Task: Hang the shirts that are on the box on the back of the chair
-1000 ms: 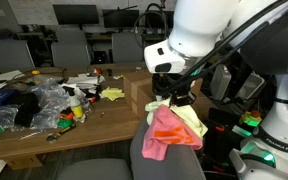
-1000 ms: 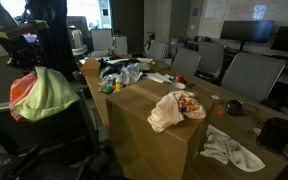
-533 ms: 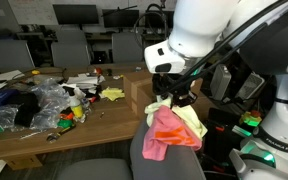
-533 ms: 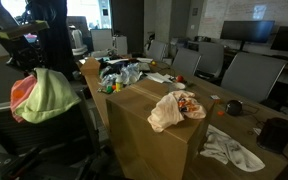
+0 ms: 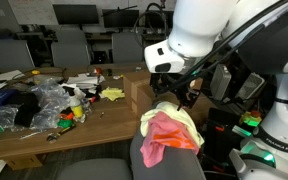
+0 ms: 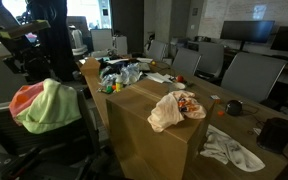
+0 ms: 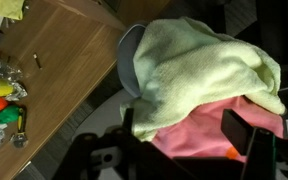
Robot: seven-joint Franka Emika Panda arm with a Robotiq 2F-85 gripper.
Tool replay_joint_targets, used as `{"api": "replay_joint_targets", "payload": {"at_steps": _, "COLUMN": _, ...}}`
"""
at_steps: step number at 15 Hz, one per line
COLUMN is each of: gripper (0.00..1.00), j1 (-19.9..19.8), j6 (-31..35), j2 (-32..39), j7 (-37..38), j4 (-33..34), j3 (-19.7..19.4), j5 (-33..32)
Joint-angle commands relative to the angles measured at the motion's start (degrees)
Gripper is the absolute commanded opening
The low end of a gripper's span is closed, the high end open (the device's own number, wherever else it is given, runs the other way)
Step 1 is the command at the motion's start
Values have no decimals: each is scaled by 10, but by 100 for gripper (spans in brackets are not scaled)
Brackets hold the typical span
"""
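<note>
Two shirts, a pale yellow one (image 7: 199, 65) over a coral-pink one (image 7: 199, 135), lie draped on the grey backrest of the chair (image 7: 129, 58). My gripper (image 7: 182, 125) hangs just above them, open, its dark fingers (image 7: 239, 130) wide on either side of the pink cloth. In an exterior view the gripper (image 5: 172, 96) sits right over the pink and yellow shirts (image 5: 169, 135) on the chair (image 5: 154, 165). A peach-cream printed shirt (image 6: 174, 108) lies on the flat top of the brown box (image 6: 149, 140).
A long wooden table (image 5: 104, 110) beside the chair carries a heap of clutter (image 5: 34, 105). A white cloth (image 6: 229, 150) lies to the right of the box. Grey office chairs (image 6: 246, 72) and monitors stand behind.
My jaws have gone from shut to wide open. The yellow and pink shirts have dropped lower and settled spread over the chair's backrest.
</note>
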Motion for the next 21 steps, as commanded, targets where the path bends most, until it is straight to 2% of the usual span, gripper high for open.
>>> {"api": "replay_joint_targets", "payload": {"at_steps": 1, "gripper": 100, "j1": -21, "j6": 5, "j2": -5, "j7": 37, "j4": 11, "j3": 4, "j5": -57}}
{"api": "replay_joint_targets", "payload": {"at_steps": 5, "gripper": 100, "j1": -66, "j6": 11, "j2": -5, "j7": 125, "j4": 48, "j3": -10, "j5": -136}}
{"api": "replay_joint_targets", "payload": {"at_steps": 14, "gripper": 100, "j1": -184, "j6": 13, "j2": 34, "j7": 239, "j4": 180, "j3": -95, "j5": -227}}
{"api": "replay_joint_targets", "payload": {"at_steps": 21, "gripper": 100, "j1": -261, "j6": -28, "j2": 81, "j7": 308, "j4": 268, "j3": -169, "j5": -225}}
